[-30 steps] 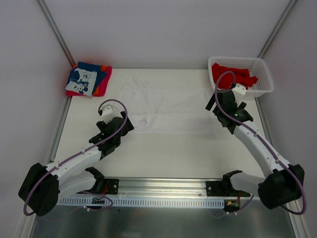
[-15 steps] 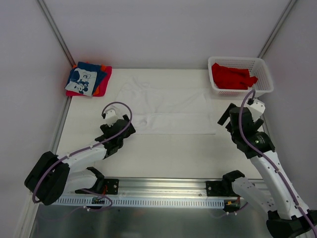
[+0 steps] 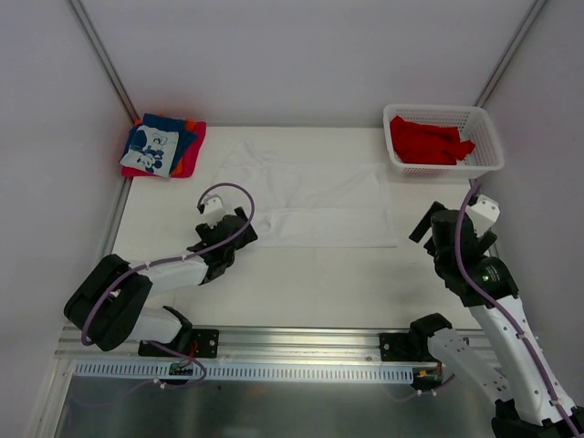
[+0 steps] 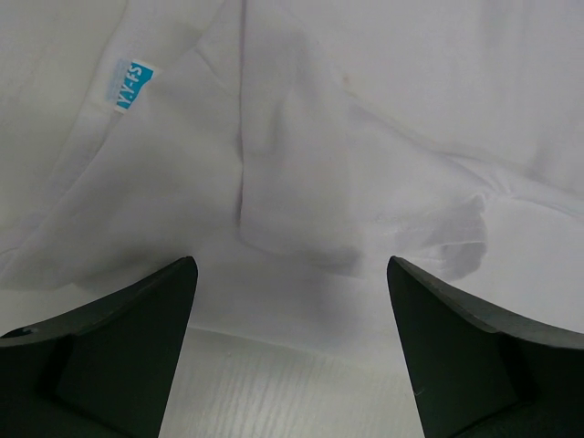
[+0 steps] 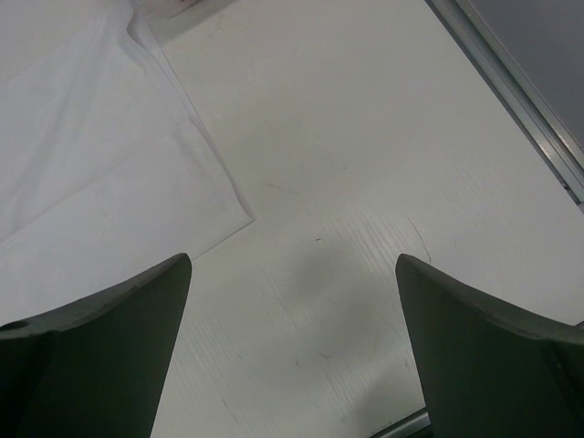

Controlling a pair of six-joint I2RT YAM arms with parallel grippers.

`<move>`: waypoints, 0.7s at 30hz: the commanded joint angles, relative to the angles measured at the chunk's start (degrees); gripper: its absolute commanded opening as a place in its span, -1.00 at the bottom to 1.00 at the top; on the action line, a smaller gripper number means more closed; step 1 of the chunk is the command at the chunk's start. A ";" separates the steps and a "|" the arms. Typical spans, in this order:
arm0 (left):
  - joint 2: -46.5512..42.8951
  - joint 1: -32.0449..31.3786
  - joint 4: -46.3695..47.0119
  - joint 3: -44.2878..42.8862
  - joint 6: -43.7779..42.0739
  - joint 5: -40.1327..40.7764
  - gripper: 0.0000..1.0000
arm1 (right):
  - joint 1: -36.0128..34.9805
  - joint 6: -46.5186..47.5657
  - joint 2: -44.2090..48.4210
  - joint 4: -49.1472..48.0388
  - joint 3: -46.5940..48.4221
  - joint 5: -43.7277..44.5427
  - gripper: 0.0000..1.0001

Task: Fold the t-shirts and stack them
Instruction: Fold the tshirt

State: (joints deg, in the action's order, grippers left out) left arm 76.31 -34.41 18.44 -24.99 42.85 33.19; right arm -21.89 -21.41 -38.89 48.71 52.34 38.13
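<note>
A plain white t-shirt (image 3: 306, 193) lies spread flat in the middle of the table. My left gripper (image 3: 241, 225) is open at its near left edge. In the left wrist view the gripper (image 4: 290, 266) stands low over the wrinkled shirt (image 4: 347, 155), whose hem runs between the fingers; a teal label (image 4: 133, 84) shows. My right gripper (image 3: 426, 226) is open and empty, just off the shirt's near right corner (image 5: 100, 164); in the right wrist view the gripper (image 5: 292, 261) is over bare table. Red t-shirts (image 3: 427, 141) fill the basket. Folded blue, red and orange t-shirts (image 3: 161, 146) are stacked far left.
The white lattice basket (image 3: 488, 155) stands at the far right corner. A metal rail (image 5: 516, 96) marks the table's right edge, close to the right arm. Grey walls enclose the table on three sides.
The left gripper came down and a little right to the white shirt's near left edge, narrowing slightly. The right arm drew back from the basket to the table off the shirt's near right corner.
</note>
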 commanded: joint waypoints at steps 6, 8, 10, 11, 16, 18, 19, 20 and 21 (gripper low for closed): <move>1.64 0.40 4.85 -2.60 -2.59 2.05 0.62 | -0.79 -0.92 -0.74 -0.63 -1.97 -0.43 0.99; 2.43 0.57 4.94 -2.95 -2.68 2.32 0.61 | -0.87 -0.92 -1.01 -0.55 -1.98 -0.25 0.99; 3.22 0.49 5.38 -3.13 -2.60 2.32 0.61 | -0.96 -0.74 -1.01 -0.81 -2.06 0.01 0.99; 3.58 0.57 5.47 -3.13 -2.60 2.32 0.60 | -0.96 -0.65 -1.01 -0.89 -2.15 0.19 0.99; 5.51 0.49 6.43 -2.87 -1.54 2.41 0.57 | -0.96 -0.30 -0.92 -0.55 -2.06 0.81 0.99; 6.12 0.57 6.87 -2.69 -0.93 2.32 0.55 | -0.96 -0.30 -0.57 -0.46 -2.15 1.24 0.99; 7.00 0.58 7.14 -2.95 -0.84 2.06 0.51 | -0.87 -0.30 -0.48 -0.54 -2.06 1.25 0.99; 7.27 0.58 7.14 -3.04 -0.84 2.05 0.40 | -0.96 -0.21 -0.48 -0.72 -2.24 1.16 0.99; 7.62 0.58 7.14 -3.30 -0.84 1.97 0.35 | -0.96 -0.21 -0.48 -0.89 -2.24 1.24 0.99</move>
State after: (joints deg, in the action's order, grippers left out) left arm 82.81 -34.39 23.33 -26.57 41.32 33.67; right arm -22.44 -21.80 -39.90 48.64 50.11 38.15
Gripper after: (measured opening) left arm 0.701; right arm 0.993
